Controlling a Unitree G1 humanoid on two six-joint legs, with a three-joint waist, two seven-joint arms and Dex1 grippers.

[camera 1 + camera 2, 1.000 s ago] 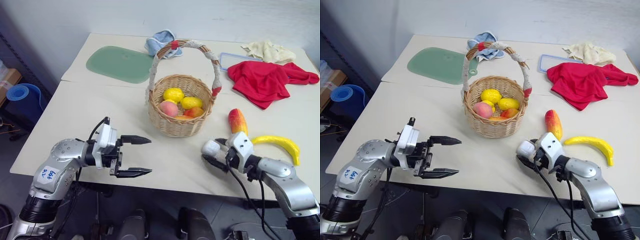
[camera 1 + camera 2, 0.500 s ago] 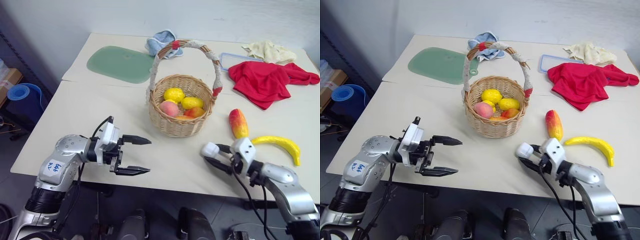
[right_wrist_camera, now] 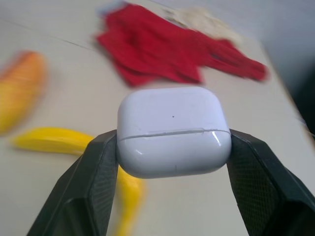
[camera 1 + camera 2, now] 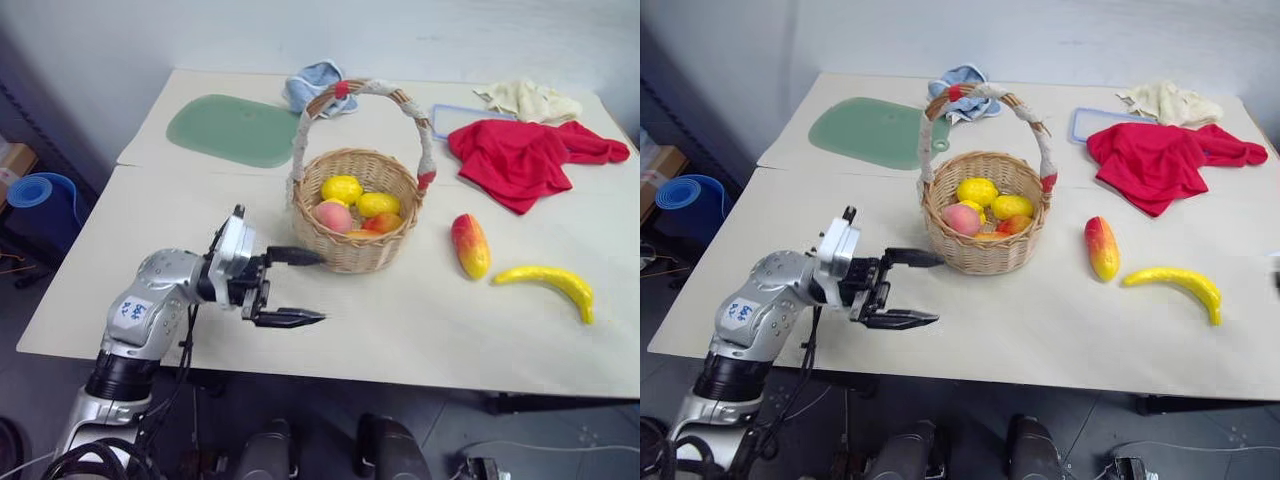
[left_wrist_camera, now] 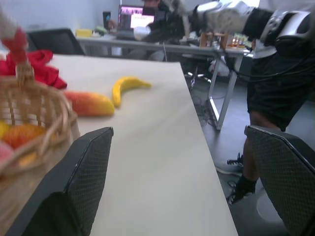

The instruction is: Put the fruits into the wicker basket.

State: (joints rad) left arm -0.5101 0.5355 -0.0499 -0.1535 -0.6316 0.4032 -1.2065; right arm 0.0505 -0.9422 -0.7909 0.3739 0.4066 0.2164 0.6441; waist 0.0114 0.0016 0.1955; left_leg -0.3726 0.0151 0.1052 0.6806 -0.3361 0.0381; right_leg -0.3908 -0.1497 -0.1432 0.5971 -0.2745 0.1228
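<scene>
The wicker basket (image 4: 352,210) is set at the table's (image 4: 180,220) middle, with lemons (image 4: 342,189) and a peach (image 4: 334,216) inside. The mango (image 4: 470,245) is laid to its right, the banana (image 4: 545,283) further right. Cloths (image 4: 520,155) are spread behind them, a mat (image 4: 225,130) behind-left.

Yellow banana (image 4: 548,284), red-yellow mango (image 4: 471,245)

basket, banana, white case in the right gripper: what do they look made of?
Basket: woven wicker, matte tan, weave visible; handle wrapped in pale cord.
Banana: probably moulded plastic or foam, uniform yellow with a soft sheen; can't tell which.
White case: looks like hard glossy plastic, with highlights and a thin lid seam, clamped in the right gripper.
</scene>
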